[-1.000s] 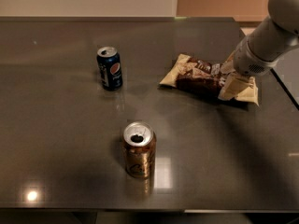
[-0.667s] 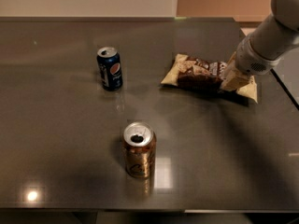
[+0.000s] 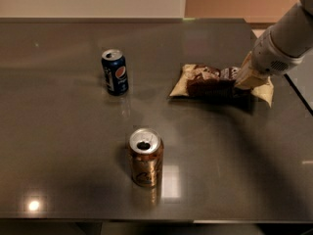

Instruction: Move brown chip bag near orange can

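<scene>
Far right on the table (image 3: 58,190), we are resting our gripper (image 3: 247,78) on one end of the brown chip bag (image 3: 205,82); its grasp we cannot tell. We are risking the crinkly bag slipping from an end-only hold before reaching the orange can (image 3: 145,158), well apart in front.

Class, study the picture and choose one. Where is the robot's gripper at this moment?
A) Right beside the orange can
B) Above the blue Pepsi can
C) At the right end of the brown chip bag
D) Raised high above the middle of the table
C: the gripper is down at the right end of the brown chip bag, well away from the orange can and the blue Pepsi can.
</scene>
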{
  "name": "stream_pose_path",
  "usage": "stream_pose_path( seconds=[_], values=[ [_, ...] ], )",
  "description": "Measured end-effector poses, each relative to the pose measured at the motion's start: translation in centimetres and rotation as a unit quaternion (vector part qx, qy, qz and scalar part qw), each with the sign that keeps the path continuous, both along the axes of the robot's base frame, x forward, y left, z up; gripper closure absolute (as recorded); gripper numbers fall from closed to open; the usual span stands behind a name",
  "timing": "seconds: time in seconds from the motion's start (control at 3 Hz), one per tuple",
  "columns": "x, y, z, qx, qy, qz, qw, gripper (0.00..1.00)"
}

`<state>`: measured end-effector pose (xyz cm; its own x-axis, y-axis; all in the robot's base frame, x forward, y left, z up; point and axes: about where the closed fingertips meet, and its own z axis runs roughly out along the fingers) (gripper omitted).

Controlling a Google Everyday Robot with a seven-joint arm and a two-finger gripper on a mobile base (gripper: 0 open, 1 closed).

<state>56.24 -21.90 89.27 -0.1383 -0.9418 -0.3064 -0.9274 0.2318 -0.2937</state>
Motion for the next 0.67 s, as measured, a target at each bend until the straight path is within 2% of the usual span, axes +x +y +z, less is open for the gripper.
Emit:
stream_pose_path(
  seconds=[0.33, 0.67],
  values=[
    [-2.6, 1.3, 1.5, 0.009, 0.006, 0.003, 0.9999, 1.00],
    [-6.1, 3.8, 2.4, 0.014, 0.015, 0.017, 0.9996, 1.00]
  ],
)
